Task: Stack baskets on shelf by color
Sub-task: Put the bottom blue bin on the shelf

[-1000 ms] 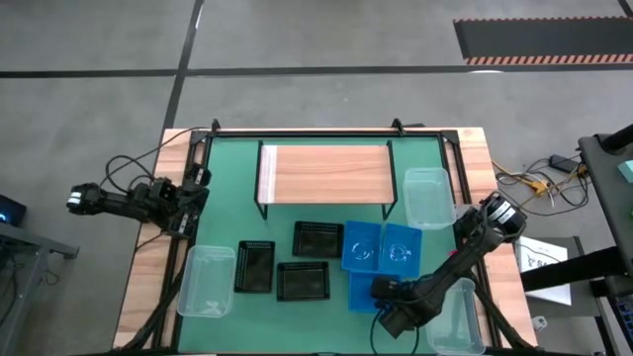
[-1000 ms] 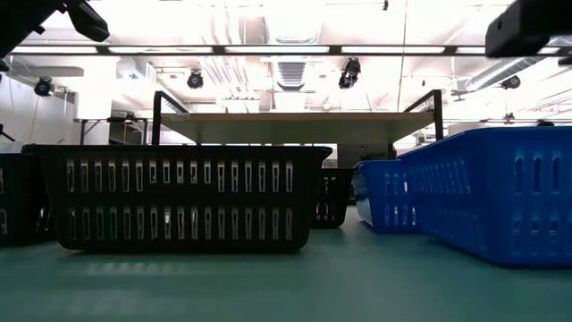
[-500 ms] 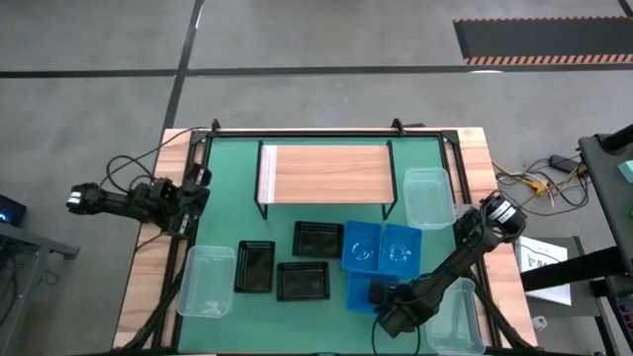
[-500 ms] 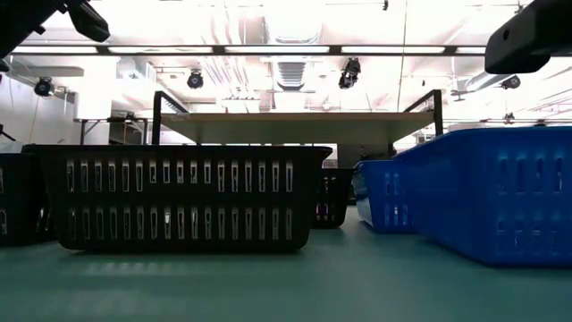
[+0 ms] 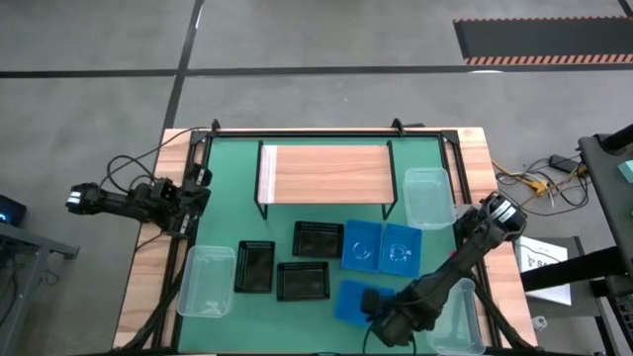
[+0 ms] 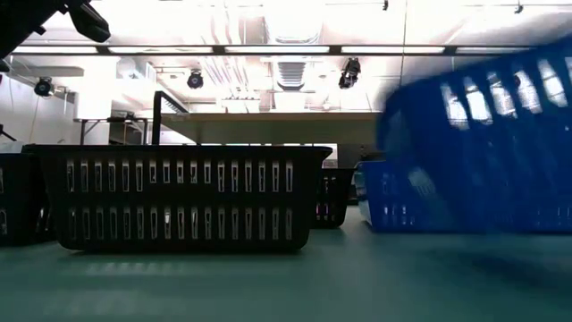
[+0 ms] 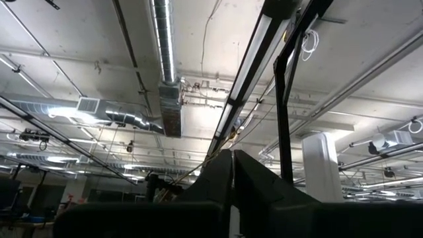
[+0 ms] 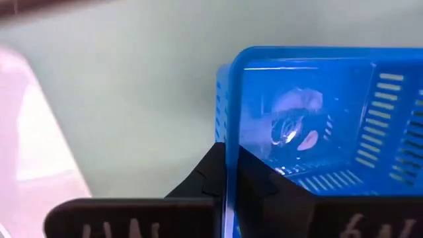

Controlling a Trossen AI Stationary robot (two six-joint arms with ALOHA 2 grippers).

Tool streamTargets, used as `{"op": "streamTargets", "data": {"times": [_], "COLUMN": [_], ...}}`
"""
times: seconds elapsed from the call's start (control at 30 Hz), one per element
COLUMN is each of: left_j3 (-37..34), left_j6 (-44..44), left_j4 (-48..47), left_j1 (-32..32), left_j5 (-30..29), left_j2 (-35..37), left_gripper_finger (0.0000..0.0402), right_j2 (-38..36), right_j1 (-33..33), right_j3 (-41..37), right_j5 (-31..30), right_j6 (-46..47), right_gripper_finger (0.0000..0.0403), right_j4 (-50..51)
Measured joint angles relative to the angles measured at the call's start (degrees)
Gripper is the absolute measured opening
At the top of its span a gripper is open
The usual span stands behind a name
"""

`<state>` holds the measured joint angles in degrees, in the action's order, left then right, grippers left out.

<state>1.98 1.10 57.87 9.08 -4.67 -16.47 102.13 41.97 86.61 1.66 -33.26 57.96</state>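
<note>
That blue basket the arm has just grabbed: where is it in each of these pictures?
High view: the held blue basket sits near the table's front edge, in the right gripper.
Low view: it fills the right side, lifted and tilted.
Left wrist view: not in it; only ceiling shows.
Right wrist view: its wall is pinched between the fingers.
Shared landmark: the green table top, also seen in the low and right wrist views.

Blurred blue basket [image 6: 483, 148], edge-cropped.

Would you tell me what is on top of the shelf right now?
The shelf shows only its bare wood-grain board from above; no basket rests on it. What lies beneath the board is covered.
</note>
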Motion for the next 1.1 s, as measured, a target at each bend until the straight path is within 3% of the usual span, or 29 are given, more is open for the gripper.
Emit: {"op": "streamTargets", "data": {"times": [0.17,0.37,0.5,0.83,1.1], "left_j3": [0.00,0.00,0.00,-0.02,-0.02], "left_j6": [0.00,0.00,0.00,0.00,0.02], "left_j4": [-0.04,-0.20,-0.19,-0.02,-0.04], "left_j1": [0.00,-0.01,0.00,0.00,0.00], "left_j5": [-0.02,-0.04,-0.04,-0.05,-0.04], "left_j2": [-0.05,-1.00,-1.64,-1.88,-1.88], "left_gripper_finger": [0.0000,0.0000,0.0000,0.0000,0.0000], "right_j2": [0.00,0.15,0.26,0.26,0.31], "right_j1": [0.02,-1.99,-6.59,-23.46,-36.72], "right_j3": [6.29,15.18,21.08,31.72,31.74], "right_j5": [-5.00,-21.50,-24.46,-23.69,-17.92], "right_j6": [6.13,24.67,32.75,51.42,48.58], "right_gripper_finger": [0.0009,0.0008,0.0008,0.0008,0.0008], "right_j4": [0.04,0.31,2.23,21.15,31.93]}}
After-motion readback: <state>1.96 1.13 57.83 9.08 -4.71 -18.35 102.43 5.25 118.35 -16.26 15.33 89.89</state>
